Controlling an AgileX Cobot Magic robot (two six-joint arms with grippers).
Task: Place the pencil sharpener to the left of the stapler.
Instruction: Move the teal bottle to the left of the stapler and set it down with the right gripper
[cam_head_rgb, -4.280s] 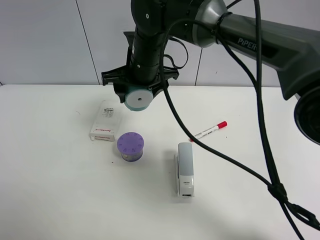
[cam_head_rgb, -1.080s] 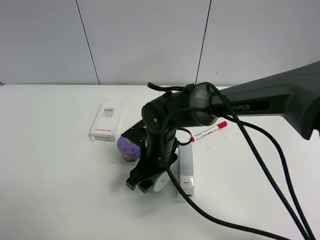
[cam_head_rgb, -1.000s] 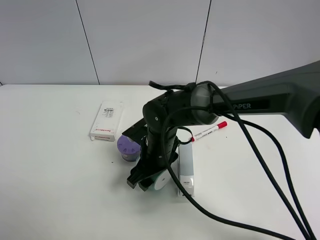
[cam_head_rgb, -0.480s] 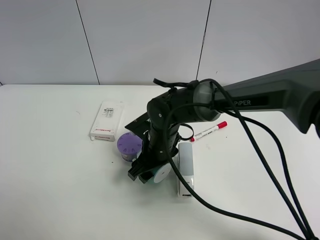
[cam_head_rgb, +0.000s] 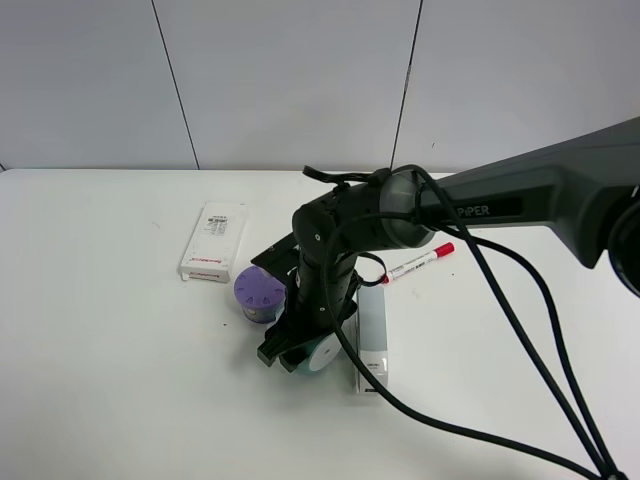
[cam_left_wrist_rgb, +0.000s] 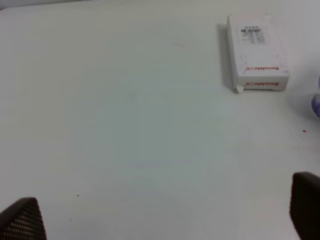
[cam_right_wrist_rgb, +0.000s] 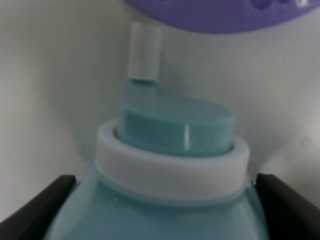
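Your right gripper (cam_head_rgb: 300, 352) is clenched on the small teal, tapering plastic pencil sharpener (cam_head_rgb: 320, 352). The right wrist view shows a dark finger at each side of its wide body (cam_right_wrist_rgb: 175, 150), a hold that keeps the round piece from rolling. The sharpener hangs low just left of the long light grey and white stapler (cam_head_rgb: 372, 335), close by the purple round lidded tub (cam_head_rgb: 260, 292). I cannot tell whether it touches the white table (cam_head_rgb: 100, 380). That spot suits the task, so letting go looks like your next step. Your left gripper (cam_left_wrist_rgb: 162, 217) is spread and empty, looking over the flat white rectangular box (cam_left_wrist_rgb: 255, 52) farther to the stapler's left.
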